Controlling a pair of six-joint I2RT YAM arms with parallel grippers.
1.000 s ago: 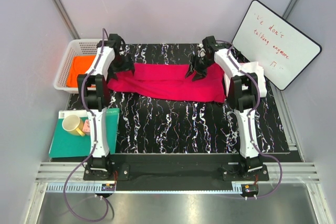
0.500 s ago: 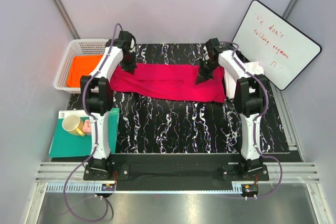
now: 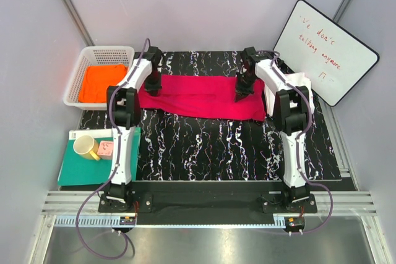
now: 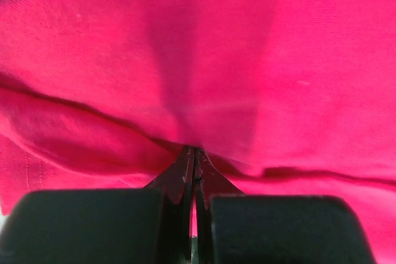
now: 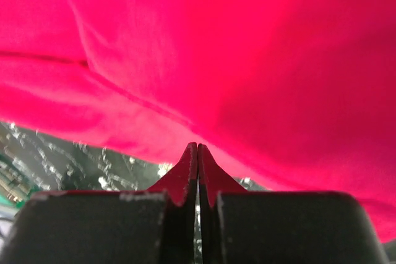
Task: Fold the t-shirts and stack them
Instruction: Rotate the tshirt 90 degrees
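The crimson-pink t-shirt (image 3: pixel 198 97) lies as a long folded band across the back of the black marbled table (image 3: pixel 204 146). My left gripper (image 3: pixel 153 86) is down on its left end. In the left wrist view the gripper (image 4: pixel 195 149) is shut, with the shirt (image 4: pixel 247 47) puckered at its tips. My right gripper (image 3: pixel 242 89) is down on the right part of the shirt. Its wrist view shows the gripper (image 5: pixel 198 146) shut at the edge of the cloth (image 5: pixel 260 47). An orange t-shirt (image 3: pixel 99 83) fills a basket. A white t-shirt (image 3: pixel 302 83) lies behind the right arm.
The white basket (image 3: pixel 77 73) stands at the back left. A teal board (image 3: pixel 77 171) with a yellow mug (image 3: pixel 85 147) lies at the front left. A whiteboard (image 3: pixel 325 51) leans at the back right.
Both grippers were open above the shirt's ends a second ago. The left one has moved right and down onto the cloth, the right one has settled lower, and both have shut.
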